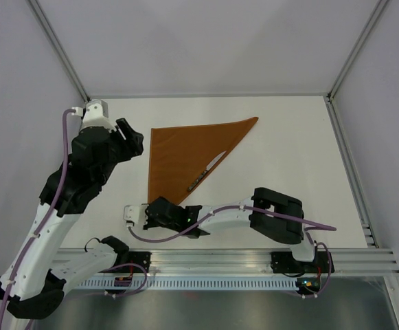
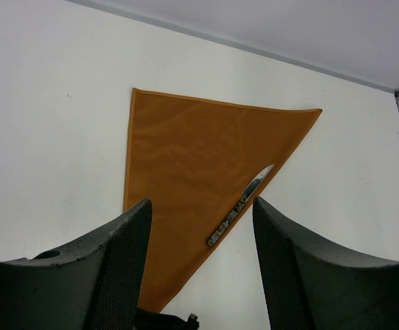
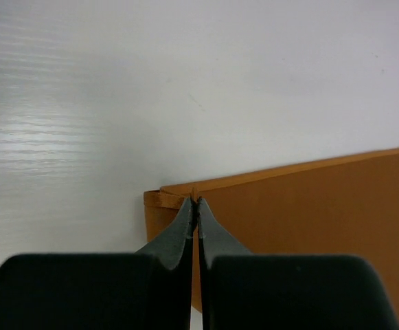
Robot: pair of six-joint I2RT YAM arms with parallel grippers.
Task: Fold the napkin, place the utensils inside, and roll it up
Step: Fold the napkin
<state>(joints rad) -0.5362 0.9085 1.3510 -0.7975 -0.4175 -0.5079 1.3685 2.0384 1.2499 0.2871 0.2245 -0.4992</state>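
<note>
We hold our left black two-finger gripper point(image 2: 200, 206) with jaws wide apart; our right black two-finger gripper point(image 3: 197, 202) is pinched closed, its white arm point(image 1: 230, 214) stretched low.

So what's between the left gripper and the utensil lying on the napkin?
Between the left gripper and the utensil: a bare strip of table, then plain napkin cloth, seen in the top view.

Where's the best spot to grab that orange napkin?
Probably its near pointed corner, from the robot's side: the napkin lies flat as a triangle, so only tips lift easily, and the utensil rests farther up the long edge.
</note>
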